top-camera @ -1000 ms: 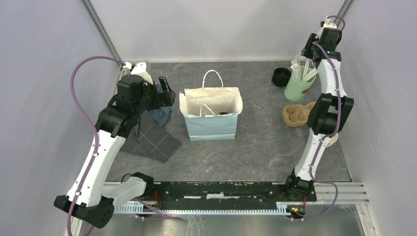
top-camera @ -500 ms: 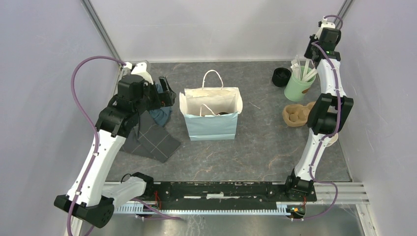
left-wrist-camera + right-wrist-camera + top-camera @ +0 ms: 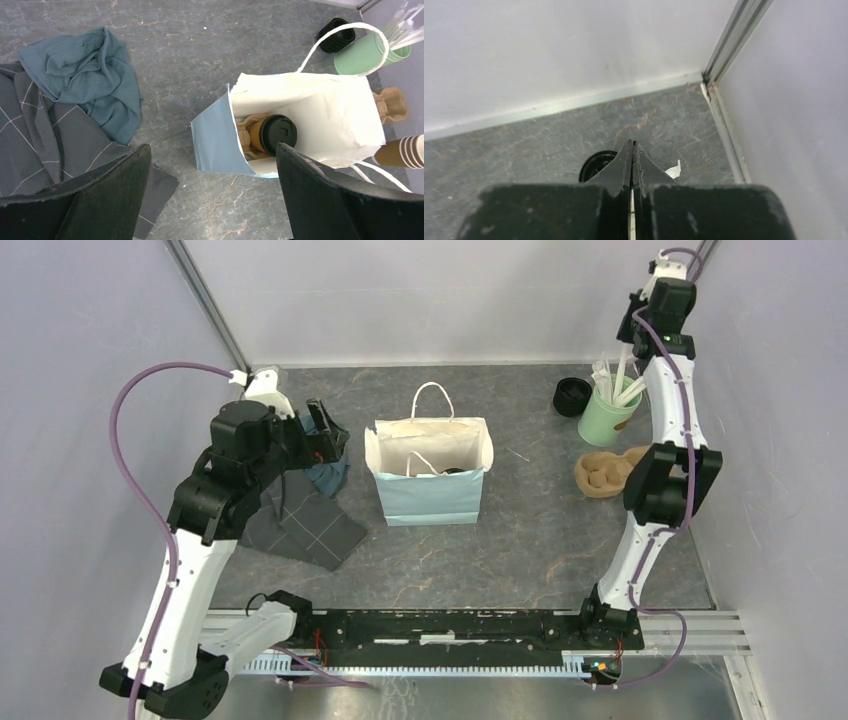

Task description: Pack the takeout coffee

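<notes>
The takeout coffee (image 3: 272,134), a brown cup with a black lid, stands in a pulp holder inside the open light-blue paper bag (image 3: 216,145). From above only its lid (image 3: 455,472) shows in the bag (image 3: 430,495). My left gripper (image 3: 212,150) hangs open and empty above the table, left of the bag (image 3: 325,435). My right gripper (image 3: 632,142) is shut, raised high at the far right corner (image 3: 635,332) above the green cup. A thin white strip shows in the slit between its fingers; I cannot tell whether it is held.
A teal cloth (image 3: 82,70) and a grey checked cloth (image 3: 305,525) lie left of the bag. At the far right stand a green cup of straws (image 3: 608,412), a stack of black lids (image 3: 572,396), a pulp carrier (image 3: 605,472) and stacked paper cups (image 3: 400,152).
My right gripper has closed and risen a little towards the corner. My left arm has shifted left and back, with its gripper still open.
</notes>
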Robot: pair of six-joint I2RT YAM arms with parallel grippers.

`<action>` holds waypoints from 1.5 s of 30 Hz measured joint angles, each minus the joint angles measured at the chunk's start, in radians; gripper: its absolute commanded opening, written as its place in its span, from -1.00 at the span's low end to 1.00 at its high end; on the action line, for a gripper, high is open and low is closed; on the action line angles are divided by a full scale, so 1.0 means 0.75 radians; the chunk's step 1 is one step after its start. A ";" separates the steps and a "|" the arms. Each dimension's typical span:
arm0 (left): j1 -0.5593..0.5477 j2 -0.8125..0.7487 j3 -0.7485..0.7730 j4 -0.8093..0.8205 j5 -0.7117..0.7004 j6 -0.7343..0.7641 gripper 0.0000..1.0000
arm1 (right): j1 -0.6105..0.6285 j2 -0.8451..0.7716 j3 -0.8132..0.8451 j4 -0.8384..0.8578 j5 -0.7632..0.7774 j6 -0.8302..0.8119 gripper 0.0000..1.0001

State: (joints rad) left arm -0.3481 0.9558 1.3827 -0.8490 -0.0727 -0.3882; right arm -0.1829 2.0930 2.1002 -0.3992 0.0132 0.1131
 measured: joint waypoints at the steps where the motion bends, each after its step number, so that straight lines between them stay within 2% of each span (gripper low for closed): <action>1: 0.000 -0.004 0.013 -0.009 0.005 0.001 0.99 | 0.004 -0.039 -0.001 0.000 0.009 0.003 -1.00; 12: 0.000 -0.042 0.067 -0.054 0.114 0.032 0.99 | 0.008 -0.576 -0.002 0.077 0.030 0.057 -1.00; 15: 0.000 -0.055 0.082 -0.054 0.146 0.045 0.99 | 0.008 -0.723 -0.068 0.189 -0.063 0.197 -1.00; 19: -0.004 -0.092 0.086 -0.054 0.170 0.050 0.99 | 0.022 -0.905 -0.222 0.442 -0.271 0.519 -1.00; 22: -0.010 -0.123 0.086 -0.054 0.183 0.050 0.99 | 0.102 -0.917 -0.181 0.522 -0.367 0.691 -1.00; 29: -0.010 -0.186 0.086 -0.053 0.241 0.049 0.99 | 0.497 -0.883 -0.164 0.538 -0.450 0.882 -1.00; 38: -0.010 -0.231 0.092 -0.061 0.272 -0.058 0.99 | 0.765 -0.840 -0.266 0.542 -0.473 0.914 -1.00; 45: -0.010 -0.192 0.261 -0.198 0.285 -0.155 0.99 | 0.947 -0.822 -0.462 0.575 -0.493 0.867 -1.00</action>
State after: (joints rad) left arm -0.3557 0.8120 1.5784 -0.9974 0.1413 -0.5045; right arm 0.5270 1.4765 1.7535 0.0322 -0.3569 0.7635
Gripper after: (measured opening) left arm 0.994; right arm 0.006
